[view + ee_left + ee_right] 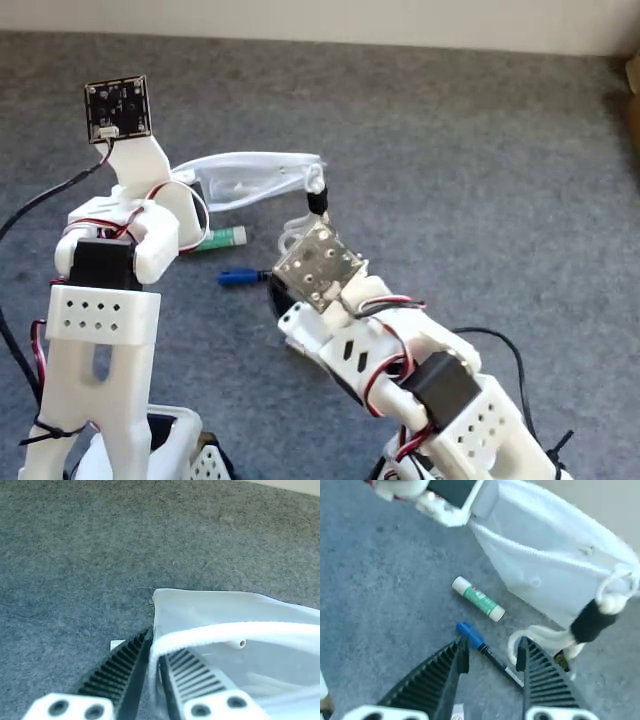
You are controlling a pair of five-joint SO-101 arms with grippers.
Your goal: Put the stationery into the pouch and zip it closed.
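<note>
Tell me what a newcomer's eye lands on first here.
The white mesh pouch stands out first, pinched at its edge by the left gripper. Close by, the right gripper hangs open over a blue-capped pen lying on the grey carpet, with a green glue stick beside the pen.

My left gripper [152, 641] had the white, see-through pouch [250, 180] pinched by one edge, with its white cord [316, 178] and black toggle [317, 202] at the far end. The glue stick [222, 239], white with a green label, lay flat just beside the pouch. The pen [240, 277], blue-capped with a dark barrel, lay near the glue stick, both outside the pouch
</note>
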